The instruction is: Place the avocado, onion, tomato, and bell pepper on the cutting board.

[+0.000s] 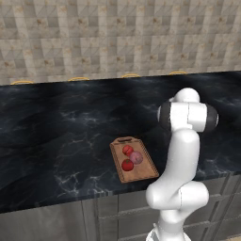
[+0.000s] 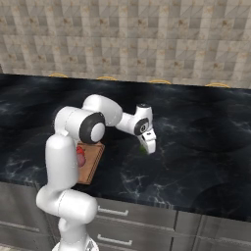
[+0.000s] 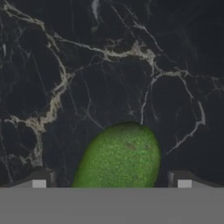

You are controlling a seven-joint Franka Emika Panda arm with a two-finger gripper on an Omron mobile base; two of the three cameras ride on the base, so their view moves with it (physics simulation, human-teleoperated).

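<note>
Three rounded items already sit on the cutting board (image 1: 143,175): two deep red ones, which I take for the tomato (image 1: 127,165) and the bell pepper (image 1: 128,150) without being sure which is which, and the pale pink onion (image 1: 136,157) between them. The avocado (image 3: 120,157) is the one left out; it lies on the black marble desk (image 3: 87,65), well apart from the board and to the right of it, directly under the gripper (image 2: 147,147). In the hand view the green fruit sits between the two fingers (image 3: 38,181), which stand spread wide on either side with clear gaps, pinching nothing.

The avocado looks like a light, firm, egg-shaped lump with a finely pebbled skin. I judge it stiff enough for a plain squeeze, but its curved flanks could let it slip or roll sideways if caught near an end. The safest hold seems to be across its short axis at the widest part, fingers lowered to about mid-height so the pads meet the fullest bulge rather than the tapering top.
</note>
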